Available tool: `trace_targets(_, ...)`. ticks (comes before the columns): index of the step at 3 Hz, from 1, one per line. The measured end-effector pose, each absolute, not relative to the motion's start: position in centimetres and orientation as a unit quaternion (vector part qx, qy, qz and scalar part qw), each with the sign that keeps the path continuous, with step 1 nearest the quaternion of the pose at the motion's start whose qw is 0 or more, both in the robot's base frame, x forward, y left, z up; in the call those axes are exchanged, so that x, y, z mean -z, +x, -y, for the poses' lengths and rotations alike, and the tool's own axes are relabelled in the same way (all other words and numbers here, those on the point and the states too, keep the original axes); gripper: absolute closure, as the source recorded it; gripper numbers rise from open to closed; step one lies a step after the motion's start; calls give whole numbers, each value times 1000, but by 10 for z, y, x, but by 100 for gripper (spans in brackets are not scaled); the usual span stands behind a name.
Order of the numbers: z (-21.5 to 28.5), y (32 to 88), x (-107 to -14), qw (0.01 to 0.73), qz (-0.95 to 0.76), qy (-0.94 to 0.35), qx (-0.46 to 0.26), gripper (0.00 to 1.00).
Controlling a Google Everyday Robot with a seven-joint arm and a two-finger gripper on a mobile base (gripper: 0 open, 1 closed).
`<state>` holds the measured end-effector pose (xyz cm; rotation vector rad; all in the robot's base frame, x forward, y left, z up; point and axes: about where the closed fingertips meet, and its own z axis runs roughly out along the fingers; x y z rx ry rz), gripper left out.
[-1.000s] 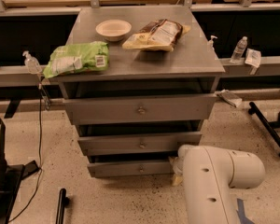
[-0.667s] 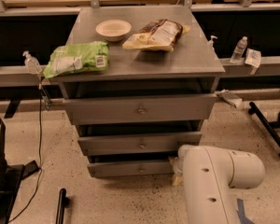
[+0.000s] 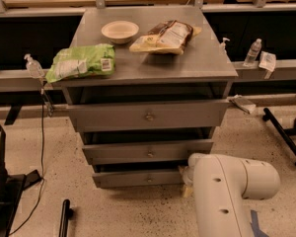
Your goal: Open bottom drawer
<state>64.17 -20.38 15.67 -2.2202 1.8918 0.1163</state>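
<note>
**Beside the bottom drawer's right end: one gripper, three drawers**

Low at the right of the grey cabinet (image 3: 212, 65), the gripper (image 3: 186, 177) sits just beside the right end of the bottom drawer (image 3: 128, 179). Most of it is hidden behind the one white arm (image 3: 229, 191), which fills the lower right corner. It is open; whether it is holding anything cannot be told, nor whether it touches the drawer.

Three grey drawer fronts are stacked in the cabinet, each with one small round knob at its centre. The bottom drawer is level with the gripper and runs off to its left; it looks the narrowest and shortest of the three. Its knob (image 3: 149, 179) lies well to the gripper's left. The middle drawer (image 3: 118, 153) is just above the gripper and to the left, and the top drawer (image 3: 108, 116), the widest, is higher again. A dark gap shows above each front.

Three things lie on the cabinet top, far above the gripper:
- one pale bowl (image 3: 120, 31), up and to the left
- one green bag (image 3: 81, 62), further left at the front corner, overhanging the edge
- one brown and yellow bag (image 3: 165, 36), almost straight above, beside the bowl

One clear water bottle (image 3: 254, 52) stands on the ledge up and to the gripper's right. One pump bottle (image 3: 33, 66) stands far to the upper left.
</note>
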Motion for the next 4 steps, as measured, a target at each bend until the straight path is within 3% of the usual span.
trace_targets(1, 204, 642, -157, 111, -644, -756, -40, 25)
trace_targets(4, 204, 641, -159, 111, -644, -756, -40, 21)
